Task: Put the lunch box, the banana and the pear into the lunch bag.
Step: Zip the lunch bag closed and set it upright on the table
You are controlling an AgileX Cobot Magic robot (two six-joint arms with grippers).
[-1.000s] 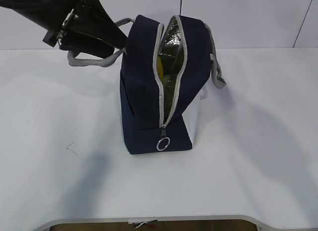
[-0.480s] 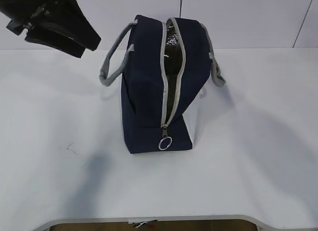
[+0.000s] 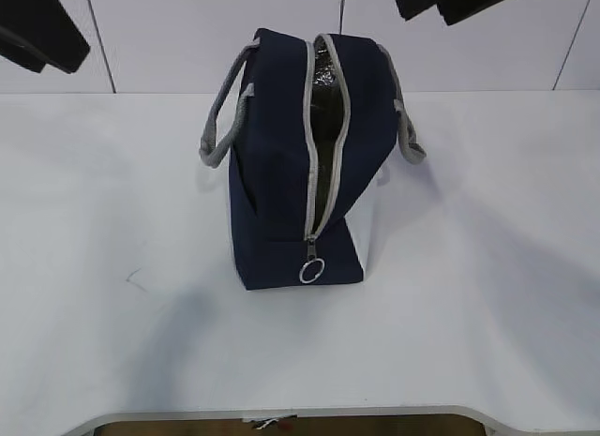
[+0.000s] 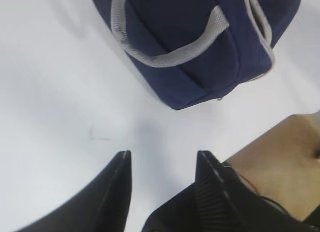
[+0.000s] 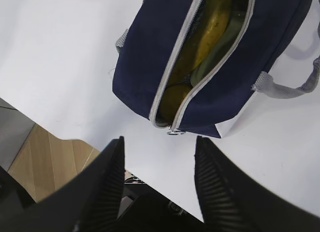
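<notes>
The navy lunch bag [image 3: 277,173] stands mid-table with its grey zipper open and foil lining showing. In the right wrist view the bag [image 5: 145,62] is seen from above. The banana [image 5: 210,27] lies inside it along the opening, and the rounded yellow pear [image 5: 172,100] sits at the near end. A dull green strip [image 5: 222,40] beside the banana looks like the lunch box's lid. My right gripper [image 5: 159,142] is open and empty, high above the bag's zipper end. My left gripper [image 4: 162,159] is open and empty, above the table left of the bag [image 4: 190,52].
The left arm [image 3: 37,33] is at the top left and the right arm [image 3: 459,0] at the top right, both raised off the table. The zipper's ring pull [image 3: 310,270] hangs at the bag's front. The table's front edge [image 3: 281,413] is near, with wooden floor [image 4: 280,157] beyond.
My left gripper let go of the bag's left handle and drew back up and to the left. The handle fell back against the bag and the opening narrowed. The right arm came into view at the top right.
</notes>
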